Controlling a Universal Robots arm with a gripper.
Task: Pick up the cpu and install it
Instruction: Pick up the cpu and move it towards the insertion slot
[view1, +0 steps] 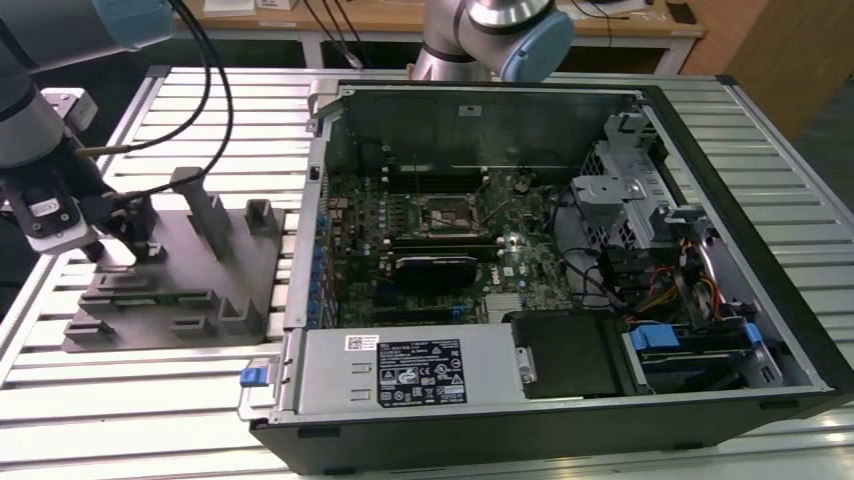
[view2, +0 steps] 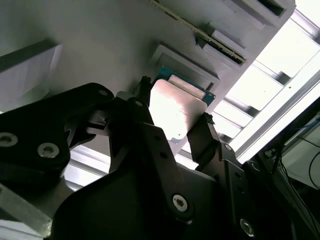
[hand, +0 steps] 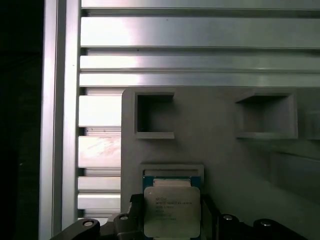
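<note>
The gripper (view2: 175, 102) is down at the far-left corner of the grey fixture block (view1: 174, 290), way over on the exterior view's left. Its two black fingers (view2: 145, 95) are pinched in on the cpu (view2: 177, 115), one on each of two opposite edges, so I'd call that a grasp. The chip sits right at its shallow square pocket (hand: 172, 169) in the block. From here I honestly can't tell if it's lifted clear of the pocket or just resting in it.

What matters is where the socket (view1: 447, 212) is. It's well apart from the gripper, off toward the exterior view's right, down inside the open computer case (view1: 481, 120) in the middle of the motherboard (view1: 521, 270). The case's side wall stands between the two.

The cpu is pretty much square, so there's no real long axis. It lies flat, lid facing up at the wrist cameras. The lid is smooth brushed silver metal that catches the light, with a thin teal-green board rim peeking out at the pocket side. The fixture is matte grey plastic with square recesses and upright posts. Everything sits on a ribbed aluminium slat table (view1: 134, 400), which is shiny.
</note>
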